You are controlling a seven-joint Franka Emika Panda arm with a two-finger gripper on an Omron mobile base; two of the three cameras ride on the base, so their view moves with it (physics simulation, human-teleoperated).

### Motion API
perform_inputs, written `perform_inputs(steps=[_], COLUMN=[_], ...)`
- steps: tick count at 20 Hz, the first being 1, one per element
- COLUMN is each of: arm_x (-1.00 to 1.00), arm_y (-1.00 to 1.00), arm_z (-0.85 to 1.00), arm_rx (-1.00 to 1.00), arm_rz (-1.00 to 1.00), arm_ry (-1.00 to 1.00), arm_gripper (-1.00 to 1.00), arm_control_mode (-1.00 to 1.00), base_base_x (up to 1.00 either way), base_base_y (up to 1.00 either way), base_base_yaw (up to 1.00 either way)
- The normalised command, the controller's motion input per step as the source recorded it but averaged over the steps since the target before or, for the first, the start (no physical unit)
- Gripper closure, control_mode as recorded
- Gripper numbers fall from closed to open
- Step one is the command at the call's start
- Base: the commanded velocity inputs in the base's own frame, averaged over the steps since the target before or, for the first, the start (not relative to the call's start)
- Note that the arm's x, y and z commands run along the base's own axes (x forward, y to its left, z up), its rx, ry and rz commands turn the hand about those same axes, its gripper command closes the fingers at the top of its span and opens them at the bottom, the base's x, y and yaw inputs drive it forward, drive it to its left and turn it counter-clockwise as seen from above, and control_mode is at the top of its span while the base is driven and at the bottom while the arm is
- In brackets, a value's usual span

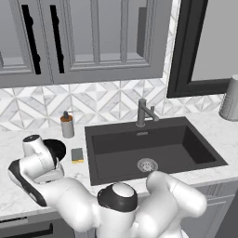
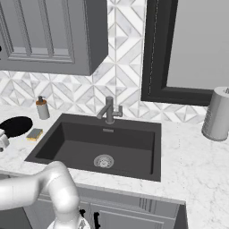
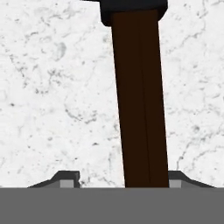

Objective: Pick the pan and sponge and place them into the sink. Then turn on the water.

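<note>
**One pan, one sponge, one sink on a marble counter**

One round, flat black pan [image 2: 16,125] lies on the white veined marble counter [image 1: 218,135] towards its left end, partly hidden in the left base view by the arm's white wrist. In the hand view its long, thin dark brown handle [image 3: 141,100] runs straight up from between the two finger tips [image 3: 65,178]. The gripper [image 3: 121,181] is low over the counter with a tip on either side of the handle; the jaws stand partly apart, and I cannot tell whether they press on the wood.

One small rectangular sponge [image 1: 77,155] (grey-green top over a yellow layer) lies flat just right of the pan, near the left rim of the sink. Behind it, at the counter's back edge, stands one soap bottle [image 1: 67,125] with a dark pump.

One rectangular dark grey sink [image 1: 111,151] is recessed in the counter, smooth-walled, with one round silver drain [image 1: 147,164] in its floor and one grey metal faucet [image 1: 143,113] at its back rim.

The white arm bends sharply, elbow over the counter's front edge, wrist turned down to the left.

One ribbed grey cylinder [image 2: 218,114] stands upright at the counter's right end.
</note>
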Motion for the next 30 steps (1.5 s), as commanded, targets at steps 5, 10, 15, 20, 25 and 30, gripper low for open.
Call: perform_inputs(steps=[5,10,15,20,25,30], arm_x=[0.0,0.12,0.06,-0.17,-0.46,-0.61], arm_y=[0.0,0.0,0.0,-0.02,-0.22,-0.41], arm_z=[-0.39,-0.38,0.15,0.99,1.0,1.0], arm_rx=[0.0,0.0,0.0,0.07,0.1,0.15], arm_rz=[0.0,-0.05,-0.05,-0.08,-0.23,-0.29], arm_ry=[0.0,-0.06,-0.19,-0.37,-0.38,-0.38], arm_gripper=[1.0,1.0,1.0,1.0,1.0,1.0], arm_control_mode=[-1.0,-1.0,-1.0,-1.0,-1.0,-1.0], base_base_x=[0.0,0.0,0.0,0.0,0.0,0.0], base_base_y=[0.0,0.0,0.0,0.0,0.0,0.0], base_base_yaw=[0.0,0.0,0.0,0.0,0.0,0.0])
